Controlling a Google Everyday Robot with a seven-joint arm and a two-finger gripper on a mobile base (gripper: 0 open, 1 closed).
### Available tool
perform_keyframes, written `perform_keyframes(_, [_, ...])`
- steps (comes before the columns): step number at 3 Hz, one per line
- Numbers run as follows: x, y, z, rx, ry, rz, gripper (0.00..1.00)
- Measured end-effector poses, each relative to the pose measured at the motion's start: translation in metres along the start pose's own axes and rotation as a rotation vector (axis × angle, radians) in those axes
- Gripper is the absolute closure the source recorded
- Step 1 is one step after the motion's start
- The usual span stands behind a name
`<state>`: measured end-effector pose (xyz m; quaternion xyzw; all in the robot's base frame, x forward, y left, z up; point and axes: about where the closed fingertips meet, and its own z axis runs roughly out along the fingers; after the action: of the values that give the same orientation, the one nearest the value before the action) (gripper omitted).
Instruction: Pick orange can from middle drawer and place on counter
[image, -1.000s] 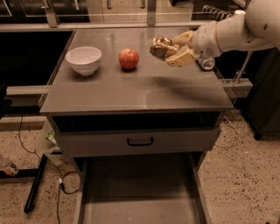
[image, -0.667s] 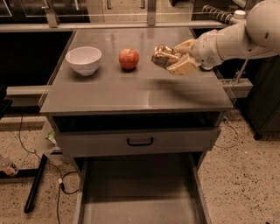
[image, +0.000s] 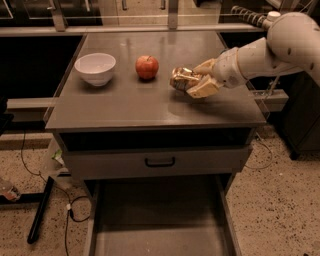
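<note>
Fingers of the gripper pinch the can over the table's right half. From the left sit 1 bowl, 1 apple, then the can near the apple, held tilted. Whether it touches the surface is unclear. Released on its side, it may roll into the apple or off the edge, towards the open drawer below.

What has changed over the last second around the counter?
The claw, shut on the orange can, has carried it down and slightly left, from higher above the counter to just over its surface; whether it touches is unclear. Nothing was released. The white bowl, apple and open middle drawer stayed put.
</note>
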<state>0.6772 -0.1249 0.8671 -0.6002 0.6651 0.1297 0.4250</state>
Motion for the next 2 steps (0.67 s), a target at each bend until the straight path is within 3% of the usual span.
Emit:
perform_keyframes(1, [0.0002, 0.0002, 0.0004, -0.001, 0.001, 0.0, 0.83])
perform_keyframes(2, [0.0002, 0.0002, 0.0004, -0.001, 0.001, 0.0, 0.59])
